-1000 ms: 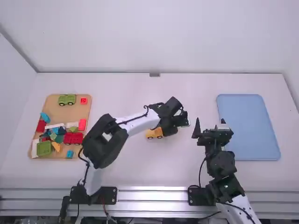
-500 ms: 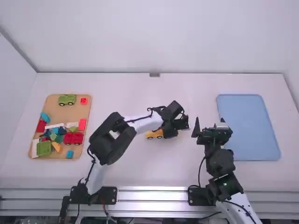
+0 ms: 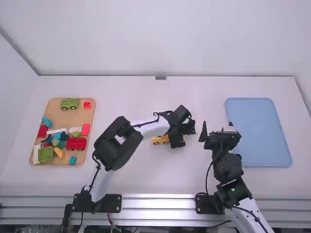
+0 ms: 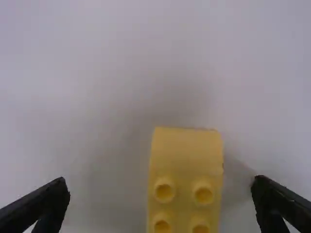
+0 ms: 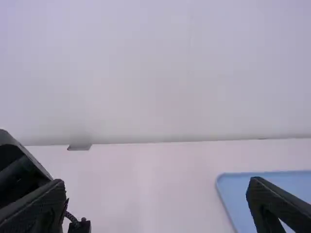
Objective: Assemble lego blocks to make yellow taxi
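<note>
The yellow body [image 4: 185, 155] sits mid-table between the left gripper's [image 4: 162, 187] parted, empty fingers; the right gripper [image 3: 217, 127] is also spread, holding nothing; the step looks like releasing; next calls for lifting away.

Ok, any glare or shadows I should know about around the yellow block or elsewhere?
Left wrist view: soft shadows on the table around the yellow block, no glare over it. High view: bright reflections along the metal rail, away from the block. Right wrist view: fairly even light, no glare on the blue tray.
</note>
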Motion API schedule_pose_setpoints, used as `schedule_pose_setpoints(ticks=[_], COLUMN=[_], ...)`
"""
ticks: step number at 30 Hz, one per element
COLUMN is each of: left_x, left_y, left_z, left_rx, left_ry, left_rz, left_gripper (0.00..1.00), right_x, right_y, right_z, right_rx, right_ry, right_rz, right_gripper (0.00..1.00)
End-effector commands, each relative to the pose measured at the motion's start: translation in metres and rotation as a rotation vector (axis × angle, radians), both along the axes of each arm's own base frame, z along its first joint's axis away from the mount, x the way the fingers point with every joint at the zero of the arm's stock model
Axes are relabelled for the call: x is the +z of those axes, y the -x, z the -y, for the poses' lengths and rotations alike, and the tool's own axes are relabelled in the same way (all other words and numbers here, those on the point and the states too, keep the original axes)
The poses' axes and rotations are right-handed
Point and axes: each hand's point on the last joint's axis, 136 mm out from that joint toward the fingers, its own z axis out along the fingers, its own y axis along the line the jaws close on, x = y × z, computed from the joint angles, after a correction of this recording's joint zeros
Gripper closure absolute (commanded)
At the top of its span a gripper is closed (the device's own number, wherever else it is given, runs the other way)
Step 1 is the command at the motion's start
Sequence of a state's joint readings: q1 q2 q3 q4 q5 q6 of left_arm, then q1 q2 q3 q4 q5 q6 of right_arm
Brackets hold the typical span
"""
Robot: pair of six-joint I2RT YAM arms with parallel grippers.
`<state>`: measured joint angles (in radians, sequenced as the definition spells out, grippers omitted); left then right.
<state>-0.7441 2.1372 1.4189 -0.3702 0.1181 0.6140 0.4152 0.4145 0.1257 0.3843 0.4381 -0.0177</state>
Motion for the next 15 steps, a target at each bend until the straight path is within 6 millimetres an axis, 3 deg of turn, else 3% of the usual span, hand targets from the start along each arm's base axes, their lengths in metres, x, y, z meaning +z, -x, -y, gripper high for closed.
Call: schedule_pose_setpoints(ticks=[1,10,15], left_x=[0.019,0.080,0.122], left_y=[-0.007,-0.036,-0.051], left_z=[-0.009,-0.040,-0.062], left_rx=[0.022,0.122,0.239], left_ry=[-0.001,0.056,0.152], left_rz=[0.031,0.093,0.105], left_gripper=[0.05,0.21,0.27], right_x=[0.000,0.006,0.002], right_y=[0.000,-0.002,-0.007], right_z=[0.001,0.011,-0.001], right_rx=[-0.009,-0.040,0.048], right_ry=[0.015,-0.004,0.005], right_rz=[0.002,0.022,0.008], right_gripper=[0.02,0.01,0.01])
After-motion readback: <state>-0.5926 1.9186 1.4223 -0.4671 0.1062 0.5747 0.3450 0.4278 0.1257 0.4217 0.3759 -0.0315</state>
